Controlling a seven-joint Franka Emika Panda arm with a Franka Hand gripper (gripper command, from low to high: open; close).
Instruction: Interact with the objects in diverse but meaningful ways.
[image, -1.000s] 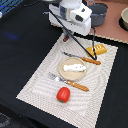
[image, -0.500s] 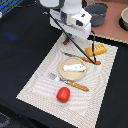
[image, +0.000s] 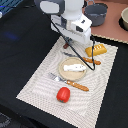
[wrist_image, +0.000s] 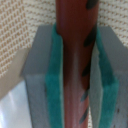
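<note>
The sausage stick (wrist_image: 75, 60) sat clamped between the green pads (wrist_image: 55, 95) of the gripper (wrist_image: 75, 100), filling the centre of the wrist view. It looked light, rigid and smooth, likely slippery, so a grip across its middle seemed soundest. The jaws stood narrow, closed on it. In the exterior view the arm hung at upper centre above the placemat (image: 35, 87), near the bread loaf (image: 96, 49).

— Any writing, labels or numbers you can read?

— None. The sausage stick (wrist_image: 75, 60) carries dark slanted marks, but they are grill stripes, not letters.

— And around the striped placemat (image: 37, 82)?

— The bread loaf (image: 95, 49) on it and the grey pot (image: 97, 12) beyond it show nothing legible.
</note>
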